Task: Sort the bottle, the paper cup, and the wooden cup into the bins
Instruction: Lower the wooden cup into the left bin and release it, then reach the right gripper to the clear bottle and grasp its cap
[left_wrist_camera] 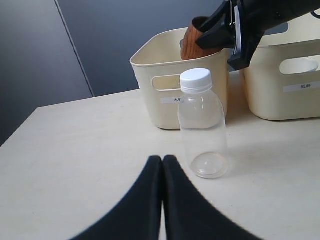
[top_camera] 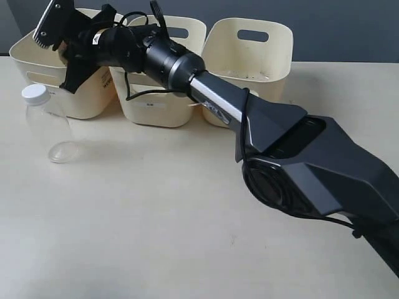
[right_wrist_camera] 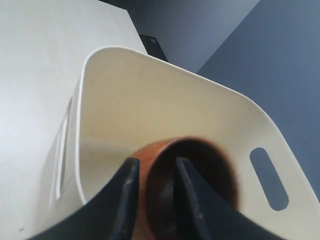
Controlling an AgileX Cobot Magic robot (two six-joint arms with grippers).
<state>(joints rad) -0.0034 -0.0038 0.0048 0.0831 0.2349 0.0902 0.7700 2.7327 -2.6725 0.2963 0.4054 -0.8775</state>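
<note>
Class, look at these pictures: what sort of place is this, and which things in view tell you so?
Probably a robot test bench or lab: a bare pale table, three labelled cream bins in a row, and a plain dark wall behind. The right pincer holds a wooden cup over one bin.

Three bins stand in a row along the far edge of the counter [top_camera: 156, 224]: the left bin [top_camera: 37, 59], the middle bin [top_camera: 159, 106] touching it on its right, and the right bin [top_camera: 262, 59] just beside that. The bottle [top_camera: 47, 124] stands upright on the counter, near side of the left bin and just in front of it. The right arm [top_camera: 237, 112] reaches from the near right across the middle bin to the left bin. Its gripper [right_wrist_camera: 152, 200] holds the wooden cup [right_wrist_camera: 200, 185] over the left bin's opening, one of the fingers [right_wrist_camera: 125, 195] outside the cup's wall, the other inside. The left gripper [left_wrist_camera: 162, 200] sits well above the counter, nearer than the bottle.
</note>
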